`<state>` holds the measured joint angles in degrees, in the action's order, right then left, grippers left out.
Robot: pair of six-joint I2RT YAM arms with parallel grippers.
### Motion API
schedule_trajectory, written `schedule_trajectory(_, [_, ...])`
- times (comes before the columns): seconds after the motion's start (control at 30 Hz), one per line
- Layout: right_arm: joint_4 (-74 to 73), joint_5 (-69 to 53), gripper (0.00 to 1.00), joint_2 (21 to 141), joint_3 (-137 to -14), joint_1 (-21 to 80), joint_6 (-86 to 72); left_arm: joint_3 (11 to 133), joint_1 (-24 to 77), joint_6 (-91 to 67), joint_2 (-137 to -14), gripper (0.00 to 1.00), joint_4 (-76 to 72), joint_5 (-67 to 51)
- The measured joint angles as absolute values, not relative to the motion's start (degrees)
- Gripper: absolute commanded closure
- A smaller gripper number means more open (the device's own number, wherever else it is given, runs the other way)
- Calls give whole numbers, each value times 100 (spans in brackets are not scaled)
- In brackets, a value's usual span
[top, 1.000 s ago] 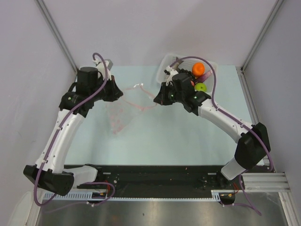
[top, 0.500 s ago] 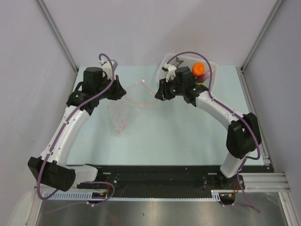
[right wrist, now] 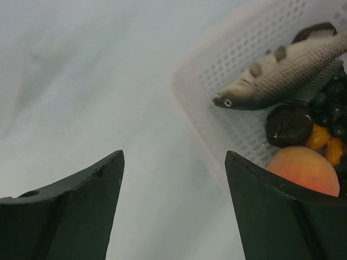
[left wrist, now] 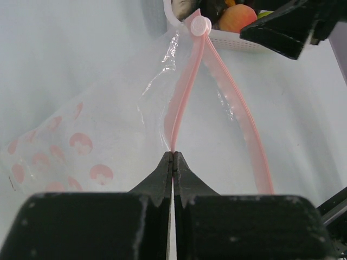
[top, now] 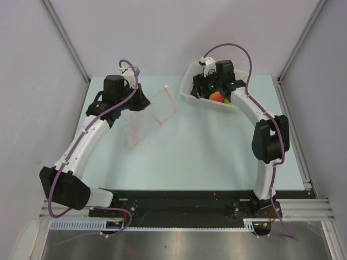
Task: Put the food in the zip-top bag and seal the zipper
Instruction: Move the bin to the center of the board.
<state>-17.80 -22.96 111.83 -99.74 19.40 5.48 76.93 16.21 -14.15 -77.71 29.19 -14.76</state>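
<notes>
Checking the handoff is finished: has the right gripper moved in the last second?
Yes. The right gripper went from beside the bag toward the back, and is now over the basket.

Pale blue-green table point(top: 179, 157) enclosed on three sides by plain lavender-grey panels: back wall point(top: 184, 32), left wall point(top: 27, 108) and right wall point(top: 328, 108). Bare aluminium posts mark the two rear corners, left post point(top: 64, 38) and right post point(top: 303, 38), both slanting outward in the overhead view. A black plate point(top: 179, 208) runs along the table's near edge, with a brushed metal sheet point(top: 184, 246) beyond it. Lighting is even and diffuse; shadows are faint.
</notes>
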Motion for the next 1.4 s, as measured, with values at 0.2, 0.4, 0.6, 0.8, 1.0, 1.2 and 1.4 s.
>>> schedule_trajectory(0.2, [-2121,-2080,20,11907,-10127,1712,1044,7603,1621,-1509,-7802,100,2783,-1474])
schedule_trajectory(0.4, [-2554,-2029,56,12167,-10130,1590,1621,7548,1621,-1522,-7811,100,2742,-1470])
schedule_trajectory(0.6, [-2810,-2248,66,12138,-10095,1413,2311,7542,1621,-1520,-7841,100,2740,-1415])
schedule_trajectory(0.8, [-3306,-2467,71,11461,-9312,1072,3439,7505,1621,-1518,-7846,100,2707,-1417])
schedule_trajectory(1.0, [-4128,-2742,45,10720,-8545,674,5096,7382,1621,-1505,-7846,100,2703,-1420])
schedule_trajectory(1.2, [-4737,-2954,11,10429,-8423,611,5435,7343,1699,-1498,-7852,100,2694,-1422])
schedule_trajectory(1.4, [-4152,-3105,14,10436,-9391,596,3153,7341,1920,-1496,-7885,100,2571,-1420])
